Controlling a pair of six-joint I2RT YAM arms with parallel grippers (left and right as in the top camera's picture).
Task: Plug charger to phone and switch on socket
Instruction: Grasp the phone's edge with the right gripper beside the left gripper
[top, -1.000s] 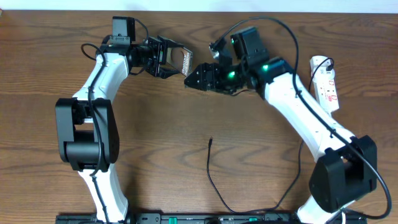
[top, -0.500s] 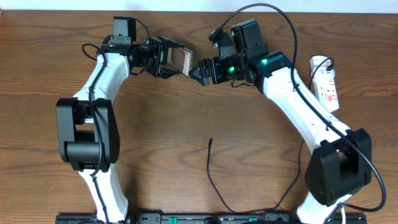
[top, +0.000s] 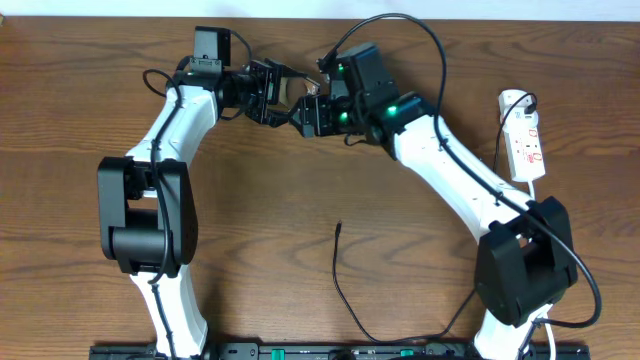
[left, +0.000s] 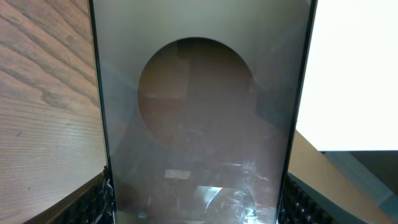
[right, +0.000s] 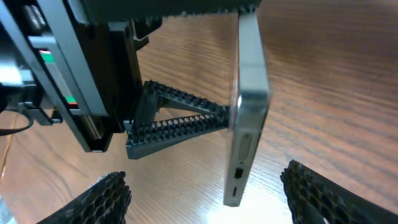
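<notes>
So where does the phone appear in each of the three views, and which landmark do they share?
Overhead: the phone is top centre, small, mostly hidden.
Left wrist: it fills the middle, screen toward the camera.
Right wrist: right of centre, upright, edge-on, port at the bottom.
Shared landmark: the left gripper holding it; its black fingers show in both wrist views.

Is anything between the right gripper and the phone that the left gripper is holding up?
Nothing visible does. The flat smartphone with the silvery edge hangs edge-on straight ahead of the open right gripper, with only clear air between them. The left gripper clamps it from the far side.
</notes>
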